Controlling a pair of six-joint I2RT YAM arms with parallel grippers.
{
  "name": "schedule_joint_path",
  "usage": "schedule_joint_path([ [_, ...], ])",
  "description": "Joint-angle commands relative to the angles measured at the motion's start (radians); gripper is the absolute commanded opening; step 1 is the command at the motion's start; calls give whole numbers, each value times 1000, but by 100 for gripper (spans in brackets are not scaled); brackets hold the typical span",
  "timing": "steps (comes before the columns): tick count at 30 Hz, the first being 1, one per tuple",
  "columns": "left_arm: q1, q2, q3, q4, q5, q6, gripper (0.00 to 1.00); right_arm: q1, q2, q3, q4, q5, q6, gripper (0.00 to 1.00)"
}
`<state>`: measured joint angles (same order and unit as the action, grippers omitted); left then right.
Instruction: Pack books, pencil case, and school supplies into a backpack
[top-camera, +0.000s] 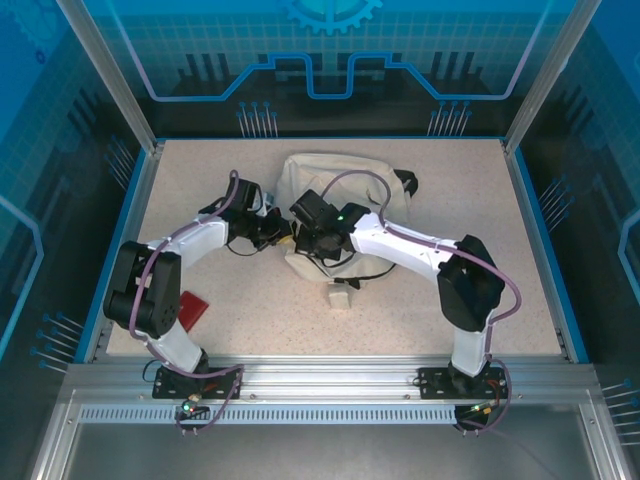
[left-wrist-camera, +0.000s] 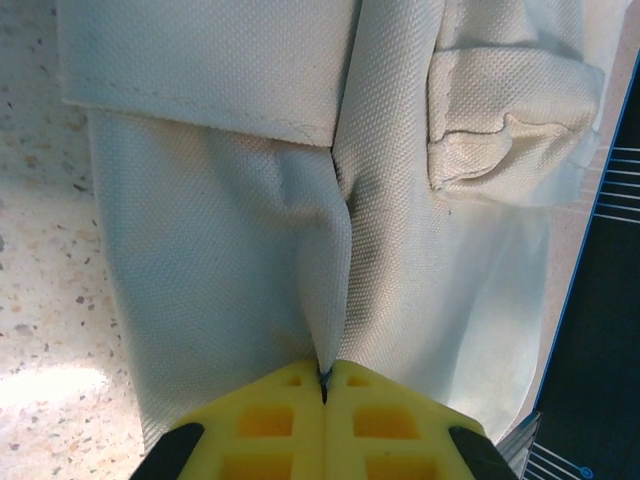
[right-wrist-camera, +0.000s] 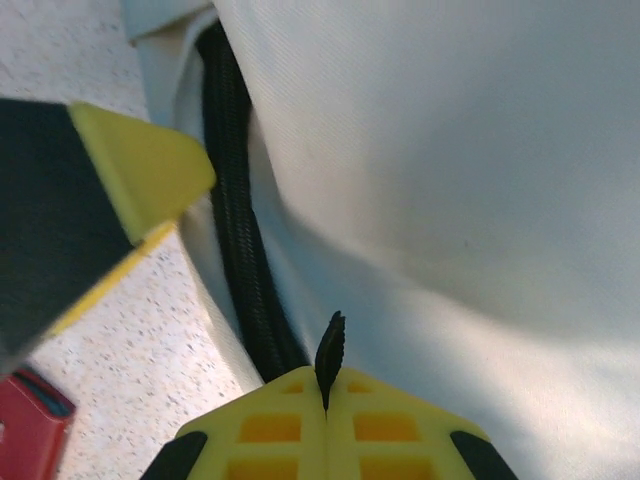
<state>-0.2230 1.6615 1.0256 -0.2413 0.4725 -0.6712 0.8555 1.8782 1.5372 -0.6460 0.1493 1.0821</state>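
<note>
Two end effectors are on the backpack (top-camera: 310, 175), which lies on the worktop (top-camera: 450, 200) straight ahead of them both. Left end effector (left-wrist-camera: 323, 385) is clenched on a fold of its cream fabric. Right end effector (right-wrist-camera: 327, 385) pinches a thin black tab (right-wrist-camera: 330, 345) just beside a black zipper (right-wrist-camera: 235, 200). This looks like the closing step, with the packing mostly done; what's inside, I cannot tell. A red flat item (top-camera: 192, 308) lies well behind the left end effector. Both arms bend inward, elbows out, wrists nearly meeting.
</note>
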Motion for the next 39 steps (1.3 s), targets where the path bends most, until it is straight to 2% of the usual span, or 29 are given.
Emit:
schedule_joint_path([
  [1, 16, 0, 2, 72, 7, 13, 0, -29, 58, 82, 111, -9, -25, 0],
  [8, 17, -3, -13, 83, 16, 8, 0, -53, 135, 172, 157, -36, -14, 0],
  [19, 19, -3, 5, 73, 4, 14, 0, -76, 110, 137, 234, -38, -5, 0],
  [27, 34, -3, -9, 63, -18, 57, 0, -50, -14, 88, -43, 129, -3, 0],
  [39, 50, 10, 4, 64, -31, 85, 0, -1, -47, 45, -264, 201, 23, 0],
])
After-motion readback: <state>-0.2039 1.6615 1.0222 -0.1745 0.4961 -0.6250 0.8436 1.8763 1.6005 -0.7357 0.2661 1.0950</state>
